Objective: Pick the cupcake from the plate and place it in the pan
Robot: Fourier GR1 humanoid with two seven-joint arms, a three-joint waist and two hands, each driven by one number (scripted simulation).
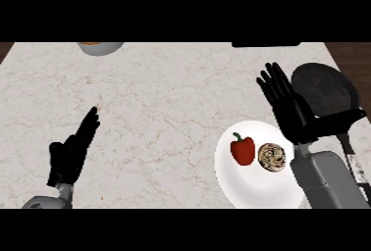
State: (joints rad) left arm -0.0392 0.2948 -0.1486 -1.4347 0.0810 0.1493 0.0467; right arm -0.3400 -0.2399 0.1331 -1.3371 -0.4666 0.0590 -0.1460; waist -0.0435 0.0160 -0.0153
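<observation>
Two grey forearms w/ black left hand & right hand, slim fingers

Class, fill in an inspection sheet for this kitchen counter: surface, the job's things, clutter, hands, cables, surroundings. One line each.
Surface: pale marbled counter.
Job's things: cupcake sits on the white plate; dark pan lies beyond the plate at the right, holding nothing visible.
Clutter: red pepper beside the cupcake on the plate; bowl at the far edge.
Hands: right hand open, between plate and pan; left hand open, resting at the left.
Cables: nothing seen.
Surroundings: dark wood past the counter's right edge.
</observation>
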